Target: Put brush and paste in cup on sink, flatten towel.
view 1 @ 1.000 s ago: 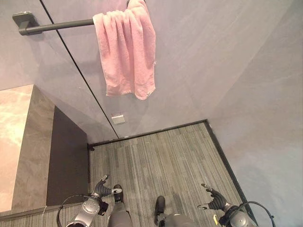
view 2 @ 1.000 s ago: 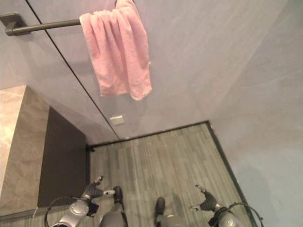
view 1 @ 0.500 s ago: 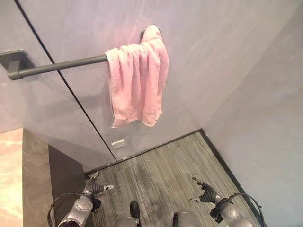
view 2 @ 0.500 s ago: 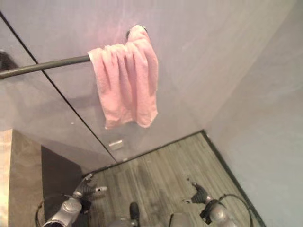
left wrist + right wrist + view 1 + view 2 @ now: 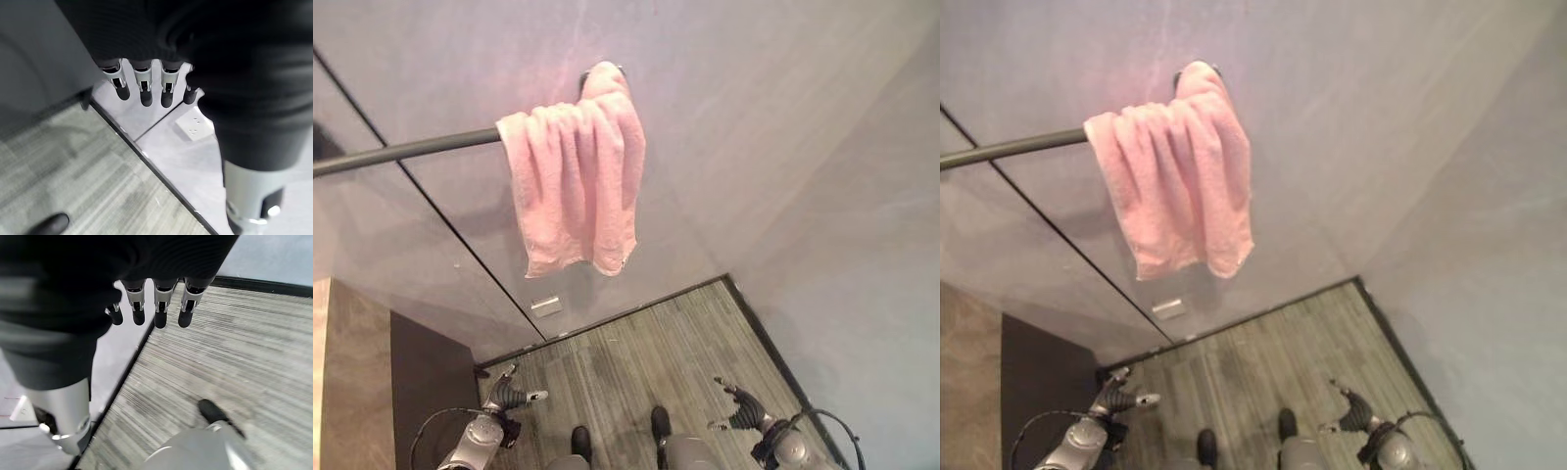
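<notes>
towel (image 5: 576,181) is hanging bunched at the right end of the wall rail (image 5: 401,152). left hand (image 5: 512,397) and right hand (image 5: 740,411) are hanging low, fingers relaxed, holding nothing. judgement: raise both, pull the edges apart along the rail.

A dark towel rail (image 5: 401,152) runs along the grey wall (image 5: 754,108) from the left edge of the head view. A thin dark seam (image 5: 460,245) slants down the wall to the black skirting (image 5: 607,318) at the wall's foot. Just above the skirting, near the seam's lower end, a small pale socket plate (image 5: 546,306) sits on the wall. The striped grey carpet floor (image 5: 646,362) fills the corner between two walls. At the left stands a stone-faced cabinet (image 5: 352,382) with a dark side panel (image 5: 431,382).
</notes>
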You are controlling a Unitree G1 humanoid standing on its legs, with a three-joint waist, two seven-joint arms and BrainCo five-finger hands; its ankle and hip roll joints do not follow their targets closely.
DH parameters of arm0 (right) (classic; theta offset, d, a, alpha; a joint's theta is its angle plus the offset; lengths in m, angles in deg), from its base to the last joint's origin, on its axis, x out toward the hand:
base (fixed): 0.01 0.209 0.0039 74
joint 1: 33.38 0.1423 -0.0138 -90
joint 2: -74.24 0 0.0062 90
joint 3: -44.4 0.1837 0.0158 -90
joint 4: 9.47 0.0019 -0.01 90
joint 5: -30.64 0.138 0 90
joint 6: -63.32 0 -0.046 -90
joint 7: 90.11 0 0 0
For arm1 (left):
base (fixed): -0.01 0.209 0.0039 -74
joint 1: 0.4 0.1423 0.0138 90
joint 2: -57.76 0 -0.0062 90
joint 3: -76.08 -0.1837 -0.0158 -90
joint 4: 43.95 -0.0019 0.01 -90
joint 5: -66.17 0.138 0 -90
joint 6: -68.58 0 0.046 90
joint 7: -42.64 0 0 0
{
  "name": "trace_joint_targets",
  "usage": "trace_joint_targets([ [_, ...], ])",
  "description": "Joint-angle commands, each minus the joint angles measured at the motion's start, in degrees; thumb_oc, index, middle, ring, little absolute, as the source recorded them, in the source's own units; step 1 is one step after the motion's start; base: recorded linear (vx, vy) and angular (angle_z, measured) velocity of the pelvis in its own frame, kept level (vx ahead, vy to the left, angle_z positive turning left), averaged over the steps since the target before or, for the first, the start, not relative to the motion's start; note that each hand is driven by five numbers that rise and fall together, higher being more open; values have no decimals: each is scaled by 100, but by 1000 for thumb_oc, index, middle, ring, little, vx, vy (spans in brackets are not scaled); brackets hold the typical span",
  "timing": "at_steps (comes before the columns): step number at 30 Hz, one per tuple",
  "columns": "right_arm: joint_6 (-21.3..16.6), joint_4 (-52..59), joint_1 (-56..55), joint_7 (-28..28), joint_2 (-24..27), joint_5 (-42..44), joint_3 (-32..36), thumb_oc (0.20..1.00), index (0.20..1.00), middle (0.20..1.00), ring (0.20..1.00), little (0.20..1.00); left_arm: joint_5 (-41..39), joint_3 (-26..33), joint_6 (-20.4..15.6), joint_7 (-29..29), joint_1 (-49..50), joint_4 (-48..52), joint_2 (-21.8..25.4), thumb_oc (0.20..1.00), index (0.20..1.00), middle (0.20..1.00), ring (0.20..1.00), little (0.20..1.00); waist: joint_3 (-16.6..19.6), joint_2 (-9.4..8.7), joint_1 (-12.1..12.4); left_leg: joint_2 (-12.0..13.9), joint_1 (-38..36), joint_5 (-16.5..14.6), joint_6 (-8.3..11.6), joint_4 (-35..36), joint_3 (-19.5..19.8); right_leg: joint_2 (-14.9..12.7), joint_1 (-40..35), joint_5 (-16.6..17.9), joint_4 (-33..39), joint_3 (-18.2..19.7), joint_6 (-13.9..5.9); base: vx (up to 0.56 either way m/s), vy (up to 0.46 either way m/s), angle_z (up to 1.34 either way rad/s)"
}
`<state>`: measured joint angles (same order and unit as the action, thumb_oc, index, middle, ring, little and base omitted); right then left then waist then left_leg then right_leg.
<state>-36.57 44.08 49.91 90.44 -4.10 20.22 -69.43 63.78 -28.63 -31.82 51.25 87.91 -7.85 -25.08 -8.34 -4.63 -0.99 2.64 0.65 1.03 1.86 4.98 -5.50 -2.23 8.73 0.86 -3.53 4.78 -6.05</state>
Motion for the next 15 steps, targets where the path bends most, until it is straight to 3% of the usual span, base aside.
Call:
trace_joint_targets([
  [1,-161,285,101,33,240,39,-13,1000,1000,1000,1000,1000,-170,84,-218,47,-34,188,-9,1000,1000,1000,1000,1000,7,-102,55,-266,91,70,-146,-141,564,124,311,641,106,26,-164,122,-121,14],
  [6,-152,262,62,-8,268,80,43,1000,1000,1000,1000,1000,-188,17,-203,13,32,253,-88,1000,1000,1000,1000,1000,139,-76,70,-166,86,162,-1,-47,540,3,95,629,349,-376,-128,75,-53,30],
  [13,-162,237,22,28,234,85,52,1000,1000,1000,1000,1000,-221,17,-162,-65,160,227,-187,1000,1000,1000,1000,1000,185,28,57,-78,-80,261,135,-23,404,-61,-181,539,368,-572,-100,52,-14,13],
  [14,-153,219,11,15,229,104,83,1000,1000,1000,1000,1000,-211,-9,-155,-71,131,237,-194,1000,1000,1000,1000,1000,168,36,33,-59,-50,296,158,-36,344,-96,-170,522,324,-636,-101,-80,61,16],
  [15,-131,73,-18,-54,204,181,190,1000,1000,1000,1000,1000,-214,-58,-133,-81,59,301,-219,1000,1000,1000,1000,1000,151,38,-101,16,-23,240,152,-102,-152,-233,-160,507,251,-809,-137,-80,62,24],
])
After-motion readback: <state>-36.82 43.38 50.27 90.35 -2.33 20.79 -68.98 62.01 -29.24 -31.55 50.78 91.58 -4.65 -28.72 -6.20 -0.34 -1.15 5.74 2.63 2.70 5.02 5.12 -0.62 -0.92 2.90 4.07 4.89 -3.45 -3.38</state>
